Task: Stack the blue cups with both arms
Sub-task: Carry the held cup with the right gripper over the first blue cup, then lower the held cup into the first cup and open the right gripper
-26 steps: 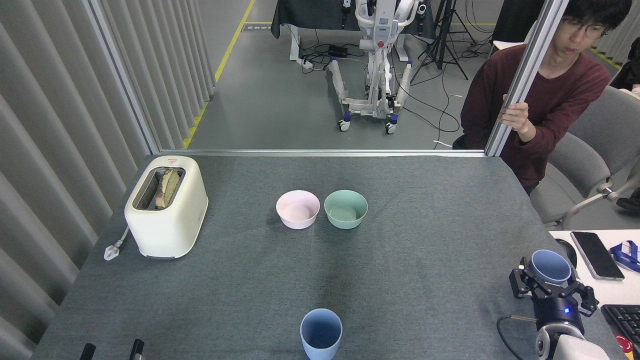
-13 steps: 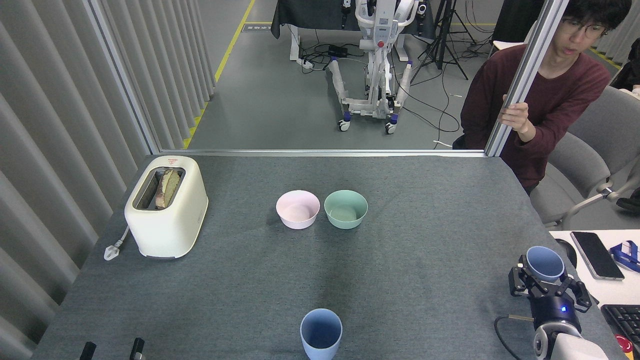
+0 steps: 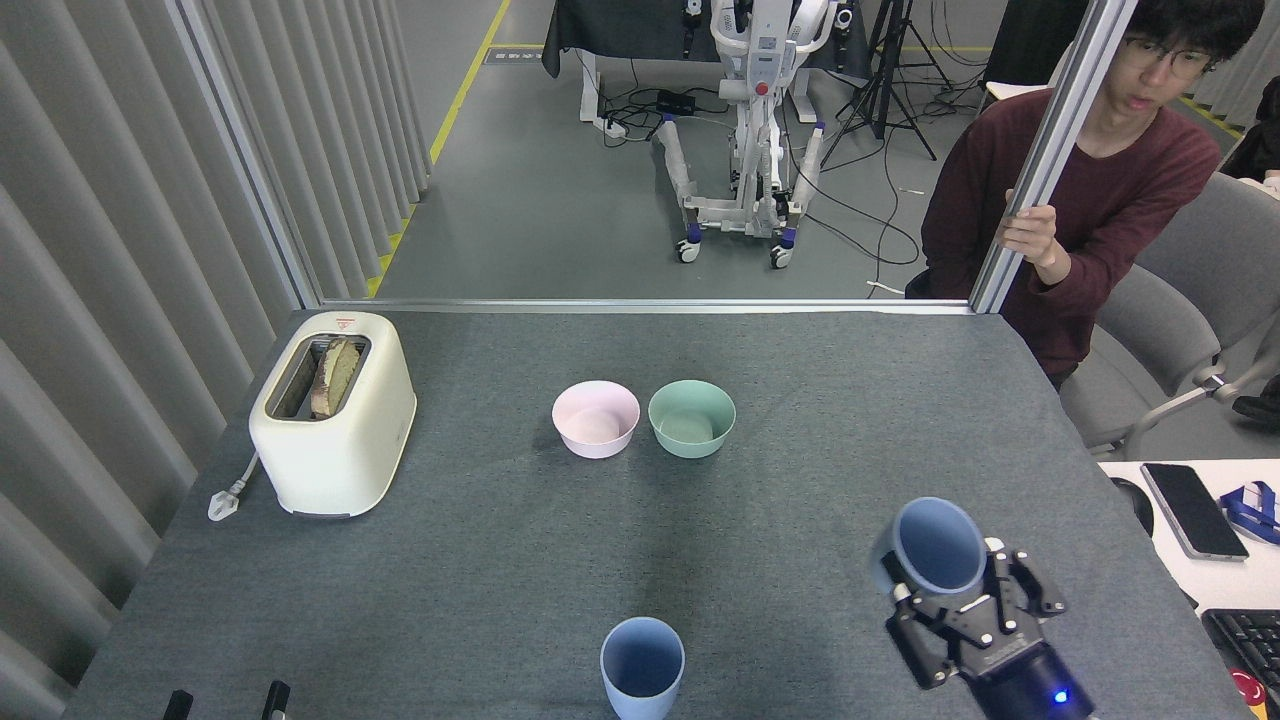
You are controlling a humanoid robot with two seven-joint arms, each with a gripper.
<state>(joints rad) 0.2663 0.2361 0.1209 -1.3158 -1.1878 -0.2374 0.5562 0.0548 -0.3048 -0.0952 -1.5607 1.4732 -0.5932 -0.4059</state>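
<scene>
I am holding one blue cup (image 3: 938, 548) in my right gripper (image 3: 965, 612), above the near right part of the table (image 3: 480, 560). The black fingers (image 3: 1010, 590) are clamped around the cup's lower body, so its open mouth is rising clear of them and tilting a little toward the right; I am looking straight down into its darker inside. The fingers are wrapping the wall from the near and right sides, and the rim is sitting well above their tips. A small blue light is glowing on the gripper's wrist at the near edge of the view.

The second blue cup (image 3: 642, 665) is standing upright at the near edge of the table, about midway along it, mouth up, well apart from the held cup and to its left. Nothing is touching it.

At the near left corner two dark tips (image 3: 225, 702) are just poking into view, which I take for my left gripper; they are apart.

Toward the middle of the table a pink bowl (image 3: 595, 418) and a mint-green bowl (image 3: 691, 417) are sitting just beside each other. A cream toaster (image 3: 335, 425) with bread in its slot is standing near the left edge. A person (image 3: 1090, 190) is sitting past the far right corner, one hand on a metal post (image 3: 1055, 150).
</scene>
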